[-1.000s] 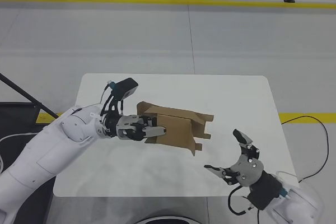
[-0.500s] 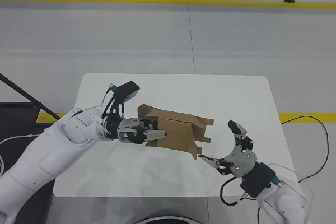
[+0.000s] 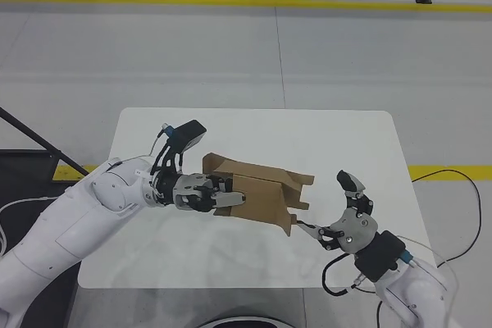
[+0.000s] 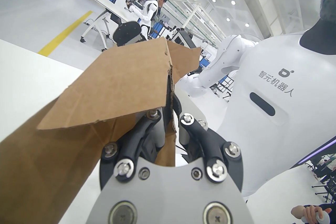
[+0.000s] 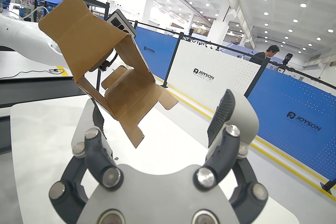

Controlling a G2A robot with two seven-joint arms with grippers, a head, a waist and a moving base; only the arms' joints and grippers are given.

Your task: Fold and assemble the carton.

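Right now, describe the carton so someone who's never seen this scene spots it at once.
Start at the white table. Near its middle the left gripper pinches one end of a half-opened carton, whose other end, with loose flaps, points at the open right gripper. It is the only brown cardboard thing there; everything around it is white, grey or black.

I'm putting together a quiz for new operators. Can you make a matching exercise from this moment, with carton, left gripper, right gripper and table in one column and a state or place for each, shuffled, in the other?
1. carton
2. left gripper
3. right gripper
4. table

A. open, close to the carton's free end
B. white, below the carton
C. brown, partly folded, gripped at one end
D. shut on the carton's edge

Pairs: 1-C, 2-D, 3-A, 4-B.
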